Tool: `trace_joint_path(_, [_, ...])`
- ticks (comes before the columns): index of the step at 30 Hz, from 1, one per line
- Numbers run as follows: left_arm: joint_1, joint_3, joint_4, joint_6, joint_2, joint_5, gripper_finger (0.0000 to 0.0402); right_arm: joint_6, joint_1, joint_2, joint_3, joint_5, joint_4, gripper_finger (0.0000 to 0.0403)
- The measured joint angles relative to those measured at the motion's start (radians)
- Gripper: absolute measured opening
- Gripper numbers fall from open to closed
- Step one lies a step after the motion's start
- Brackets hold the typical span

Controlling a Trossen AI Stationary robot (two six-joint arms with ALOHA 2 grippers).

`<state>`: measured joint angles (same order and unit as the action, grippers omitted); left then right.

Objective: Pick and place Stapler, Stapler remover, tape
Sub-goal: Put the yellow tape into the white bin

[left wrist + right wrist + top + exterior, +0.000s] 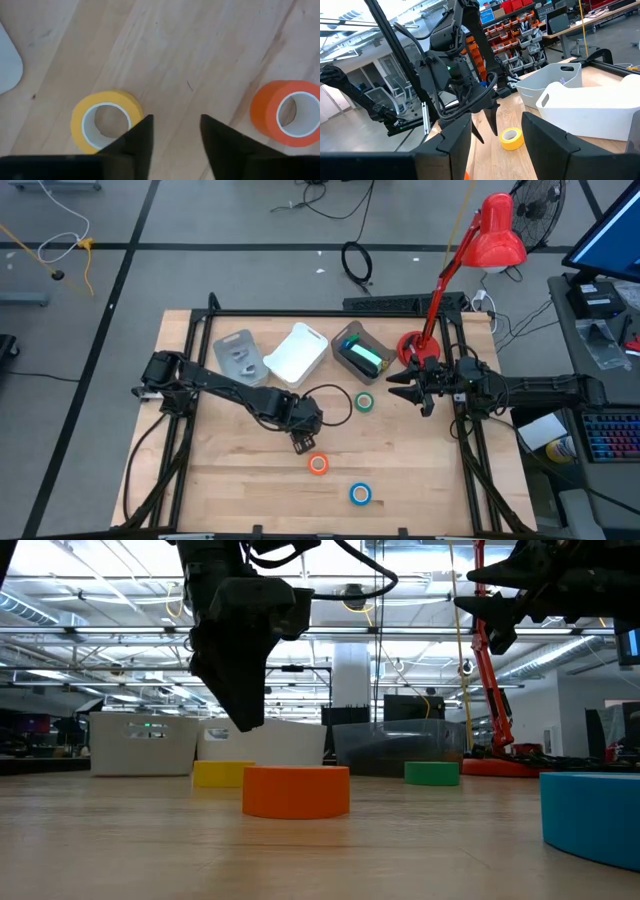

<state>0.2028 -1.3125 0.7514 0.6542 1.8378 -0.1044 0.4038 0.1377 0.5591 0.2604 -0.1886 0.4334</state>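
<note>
Yellow tape [100,122] lies just beside the left gripper [176,135] (jaws apart, empty).

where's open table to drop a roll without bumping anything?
Free: bare wood left of the orange tape and blue tape, out to the table's left edge; also right of the blue one. Crowded: the back row, grey bin, white bin, dark bin, green tape.
</note>
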Motion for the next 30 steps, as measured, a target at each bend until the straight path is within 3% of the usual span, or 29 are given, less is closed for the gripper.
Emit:
trace_joint_path(4, [0.0,0.0,0.002,-0.001,0.0,0.001,0.0227,0.0,0.0,0.0,0.0,0.0,0.0,0.0167])
trace_joint_path(8, [0.015,0.0,0.008,-0.085,0.0,-0.009,0.0264,0.0,0.0,0.0,0.0,0.0,-0.001,0.0167])
trace_joint_path(12, [0.042,0.0,0.043,-0.155,0.0,-0.116,0.0283,0.0,0.0,0.0,0.0,0.0,-0.001,0.0167])
trace_joint_path(16, [0.043,0.0,0.07,-0.156,0.0,-0.19,0.0286,0.0,0.0,0.0,0.0,0.0,-0.001,0.0167])
trace_joint_path(23, [0.031,0.009,0.062,-0.147,0.011,-0.126,0.0272,0.0,0.0,0.0,0.0,0.0,-0.002,0.0167])
trace_joint_path(30, [0.031,0.099,0.018,-0.067,0.011,-0.089,0.0258,0.0,0.0,0.0,0.0,0.0,-0.005,0.0167])
